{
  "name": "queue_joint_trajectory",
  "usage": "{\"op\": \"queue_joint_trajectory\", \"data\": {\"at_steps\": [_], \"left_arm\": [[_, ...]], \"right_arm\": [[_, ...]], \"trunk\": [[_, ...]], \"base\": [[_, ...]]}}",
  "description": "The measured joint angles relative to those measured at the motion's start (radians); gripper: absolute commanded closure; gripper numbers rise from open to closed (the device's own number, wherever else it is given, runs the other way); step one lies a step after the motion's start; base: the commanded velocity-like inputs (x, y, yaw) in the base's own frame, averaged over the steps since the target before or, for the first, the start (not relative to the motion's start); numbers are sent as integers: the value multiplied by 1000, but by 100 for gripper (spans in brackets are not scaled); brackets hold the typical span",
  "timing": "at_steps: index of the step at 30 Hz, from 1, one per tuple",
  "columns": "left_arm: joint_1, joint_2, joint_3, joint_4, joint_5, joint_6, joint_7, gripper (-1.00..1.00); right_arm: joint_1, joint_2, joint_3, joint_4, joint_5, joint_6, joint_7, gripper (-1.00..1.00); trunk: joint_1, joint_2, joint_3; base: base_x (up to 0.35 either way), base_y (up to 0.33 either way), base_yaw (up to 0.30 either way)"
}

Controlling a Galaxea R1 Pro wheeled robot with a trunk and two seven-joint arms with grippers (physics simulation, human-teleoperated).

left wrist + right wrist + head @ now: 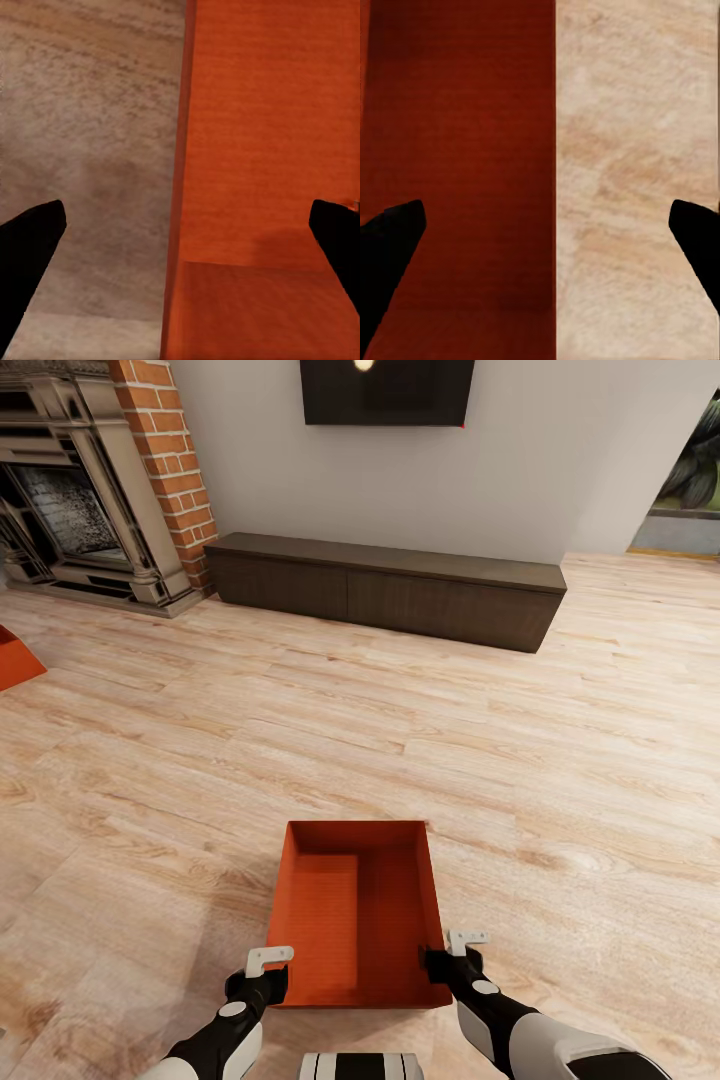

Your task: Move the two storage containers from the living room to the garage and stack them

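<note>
- Nearest, the left gripper (268, 972) and right gripper (452, 955) hang spread open, each straddling a side wall of the storage container (355, 920) on the wood floor (150, 760).
- Step: first pick-up; next, clamp both walls and lift.
- Possibly the second container (15, 657) far left.

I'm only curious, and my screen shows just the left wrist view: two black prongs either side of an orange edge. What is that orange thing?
Observer: An open-top storage container on the wood floor, right in front of the robot.
Operator: Is the other arm busy?
Observer: The right gripper is open astride the opposite side wall, mirroring the left gripper.
Operator: Any more boxes?
Observer: A corner of a second container shows far left, near the fireplace.
</note>
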Motion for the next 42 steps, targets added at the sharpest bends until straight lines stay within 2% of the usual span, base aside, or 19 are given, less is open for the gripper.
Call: {"op": "queue_joint_trajectory", "data": {"at_steps": [5,25,42], "left_arm": [[0,0,-11,0,5,0,-2,100],[0,0,-11,0,5,2,-3,100],[0,0,-8,1,4,0,-5,100]], "right_arm": [[0,0,-1,0,4,-4,-1,100],[0,0,2,0,6,-5,1,100],[0,1,-3,-1,14,-3,0,100]], "trunk": [[0,0,0],[0,0,0],[-65,119,53]], "base": [[0,0,0],[0,0,0],[0,0,0]]}}
